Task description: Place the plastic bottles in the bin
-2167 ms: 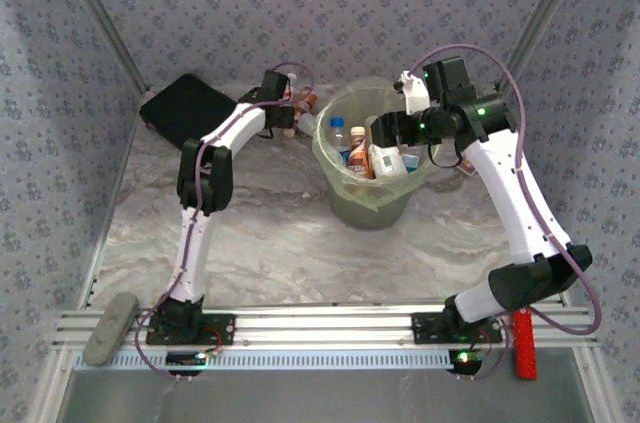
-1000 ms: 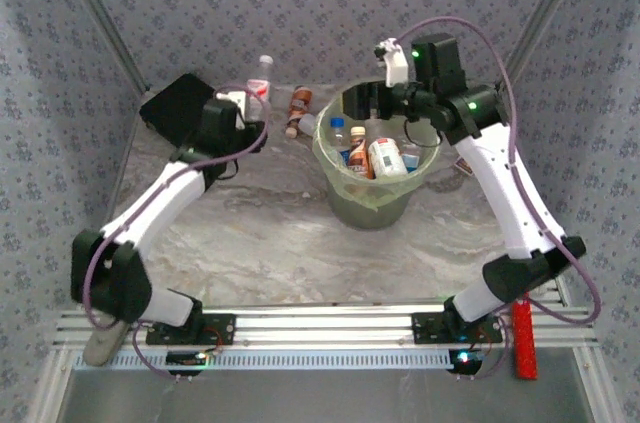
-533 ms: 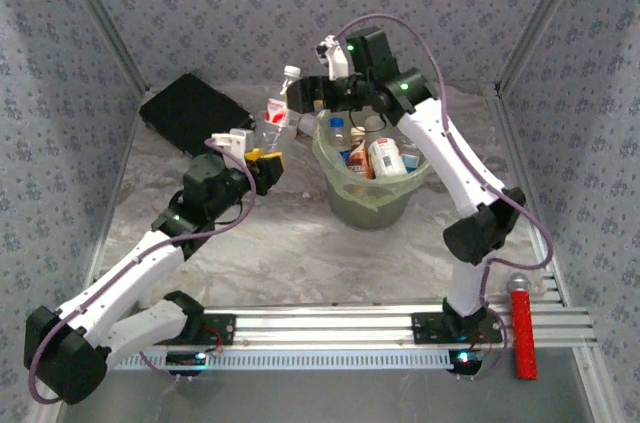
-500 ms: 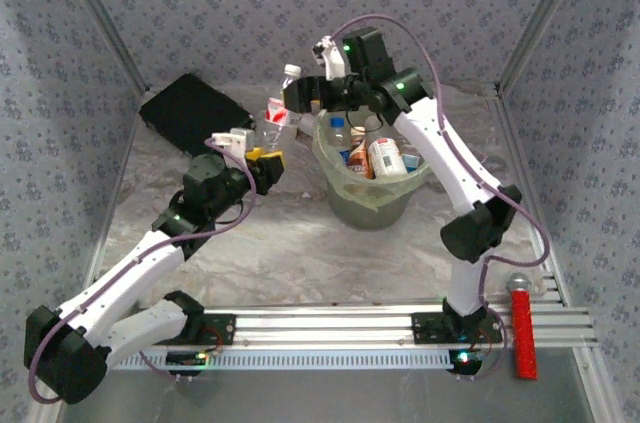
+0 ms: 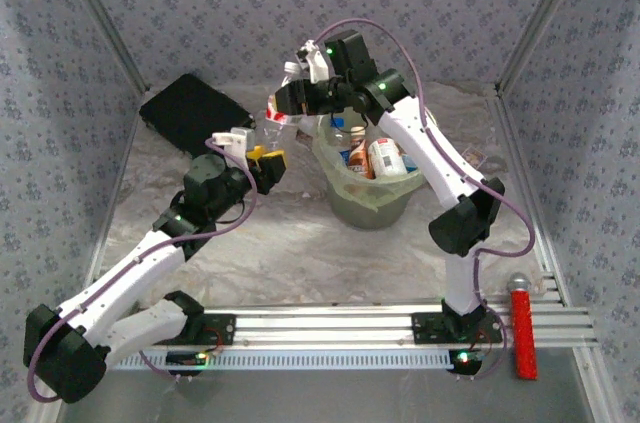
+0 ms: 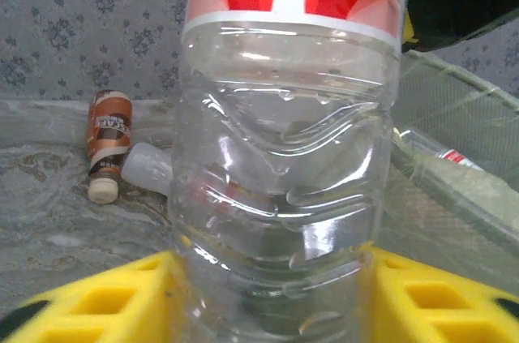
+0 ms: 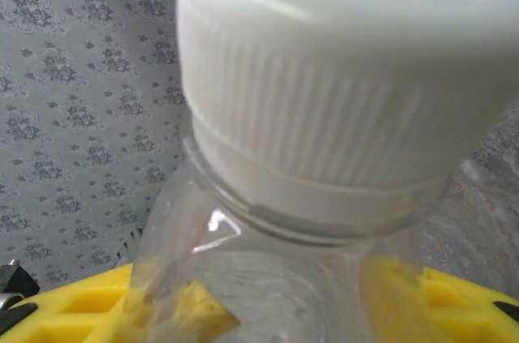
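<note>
a clear bottle [image 5: 277,121] with a red and white label is held upright above the desk [image 5: 290,253], just left of the bin [image 5: 368,205]. the left gripper [image 5: 268,165] is closed on its lower body: in the left wrist view the yellow pads [image 6: 89,306] lie against both sides, and the bottle's base is cut off by the frame edge. the right gripper [image 5: 288,100] is set about the neck under the white cap [image 7: 349,75]; yellow fingers [image 7: 454,302] flank the shoulder, partly seen through the plastic, and it cannot be told whether they press on it. several bottles [image 5: 385,158] are piled inside the bin, their lower parts blurred by its wall. a brown bottle [image 6: 106,142] lies on the far desk, with a pale capped thing [image 6: 148,169] beside it, half hidden behind the held bottle. a flat black case [image 5: 190,113] lies far left.
</note>
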`<state>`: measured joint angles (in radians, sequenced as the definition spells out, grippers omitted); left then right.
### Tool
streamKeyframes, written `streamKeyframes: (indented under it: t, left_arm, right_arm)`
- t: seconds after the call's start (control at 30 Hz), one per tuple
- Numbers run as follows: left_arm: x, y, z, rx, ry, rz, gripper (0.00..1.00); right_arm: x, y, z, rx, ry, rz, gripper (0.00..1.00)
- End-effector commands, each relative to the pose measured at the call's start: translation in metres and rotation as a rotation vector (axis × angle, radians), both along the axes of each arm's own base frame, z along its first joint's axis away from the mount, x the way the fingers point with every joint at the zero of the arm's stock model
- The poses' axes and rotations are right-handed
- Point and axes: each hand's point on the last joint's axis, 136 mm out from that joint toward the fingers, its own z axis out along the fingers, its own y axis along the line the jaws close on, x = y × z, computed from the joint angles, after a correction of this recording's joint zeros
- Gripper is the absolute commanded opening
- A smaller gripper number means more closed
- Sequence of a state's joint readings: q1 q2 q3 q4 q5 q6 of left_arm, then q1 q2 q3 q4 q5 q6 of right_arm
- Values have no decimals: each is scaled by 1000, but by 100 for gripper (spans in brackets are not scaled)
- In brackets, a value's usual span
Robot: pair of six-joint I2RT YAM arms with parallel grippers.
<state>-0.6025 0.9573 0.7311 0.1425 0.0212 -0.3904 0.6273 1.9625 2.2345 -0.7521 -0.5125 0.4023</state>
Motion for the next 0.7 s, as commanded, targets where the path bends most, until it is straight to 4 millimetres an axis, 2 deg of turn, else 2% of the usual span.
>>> streamKeyframes:
  t: [0.0,0.07,0.13,0.27,0.37,0.5,0.57,0.67]
  left_arm:
    - [-3,-1,17,-39,-24,-5,72]
    - [-6,-1,16,-44,-11,-16,85]
    - [-8,3,13,-42,16,-2,90]
    - [-6,23,-9,5,104,107,91]
    - [-3,37,-32,32,183,184,91]
    - [1,47,-61,28,291,234,90]
    - [4,49,-72,15,337,245,90]
    - [9,47,-89,-16,409,235,90]
  right_arm:
    - [-2,1,32,25,-107,25,54]
    - [-5,-2,45,17,-160,41,53]
    - [-7,-10,61,4,-223,47,52]
    - [-13,-32,88,-11,-311,30,50]
    - [-19,-54,100,-65,-390,10,50]
    - [-24,-89,106,-213,-523,-37,48]
    - [-24,-107,106,-303,-591,-56,43]
    - [-20,-134,106,-399,-643,-94,42]
